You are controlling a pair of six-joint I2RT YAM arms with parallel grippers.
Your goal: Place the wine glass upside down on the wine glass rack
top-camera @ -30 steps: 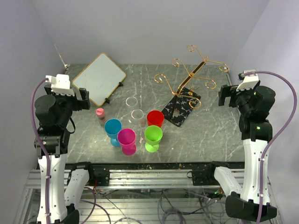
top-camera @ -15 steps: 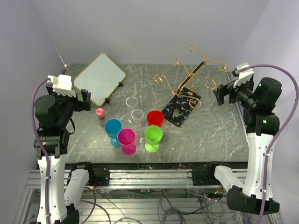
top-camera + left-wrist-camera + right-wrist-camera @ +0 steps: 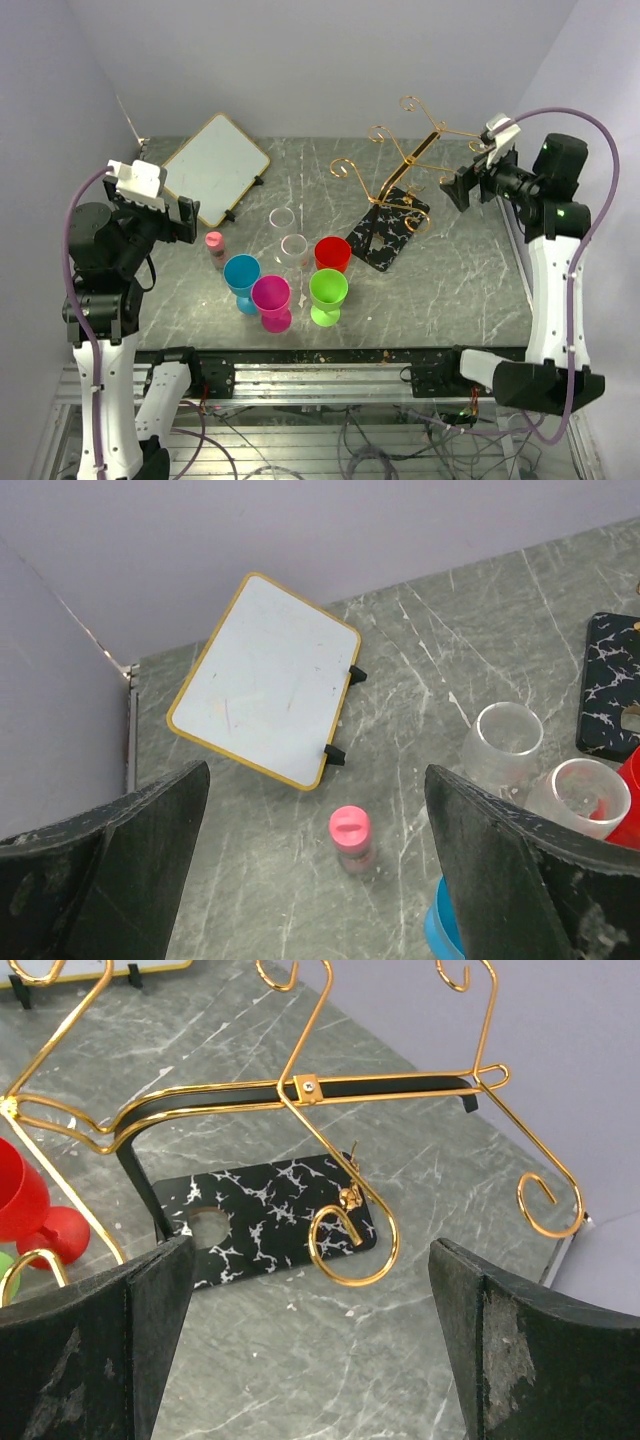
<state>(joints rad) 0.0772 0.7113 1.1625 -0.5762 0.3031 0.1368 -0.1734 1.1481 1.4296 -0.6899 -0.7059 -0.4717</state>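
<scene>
**Left claw** (image 3: 186, 216): released, jaws spread wide, empty, raised over the table's (image 3: 450, 285) left side near the white gold-edged board (image 3: 213, 167).

**Right claw** (image 3: 455, 188): released, jaws spread wide, empty, raised just right of the wine glass rack (image 3: 385, 240).

**Rack:** stands on its black veined base, right of centre.

**Glasses:** two clear wine glasses (image 3: 295, 247) stand rim-up on the table left of the base, clustered with a red wine glass (image 3: 333, 253), green (image 3: 328, 290), magenta (image 3: 271, 297) and blue (image 3: 242, 272) ones. Which one is to be placed cannot be told.

**Pink-capped bottle** (image 3: 214, 241): stands just left of the cluster.
</scene>
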